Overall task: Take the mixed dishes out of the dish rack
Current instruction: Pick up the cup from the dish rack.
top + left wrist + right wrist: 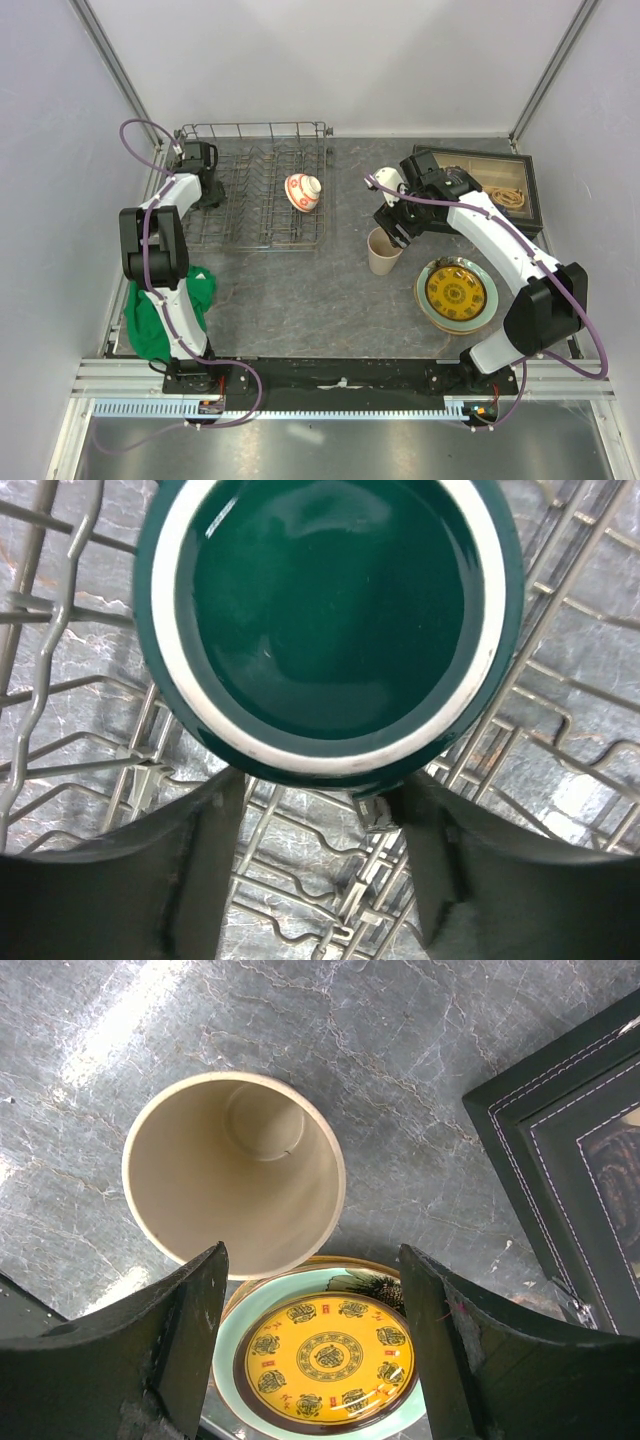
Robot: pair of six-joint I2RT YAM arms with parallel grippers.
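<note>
Left claw (318,790) closing on the mug (330,620) inside the rack (300,128); right claw (310,1260) released over the cup (235,1170), upright on the table (300,300) right of the rack.

Dark green mug (330,620) cut by top edge; pale green plate (228,1355) mostly under yellow-gold dish (325,1360).

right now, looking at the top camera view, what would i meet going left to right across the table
green cloth → dish rack → small red-and-white bowl, lying in the rack's right part → beige cup → yellow-gold patterned dish
</note>
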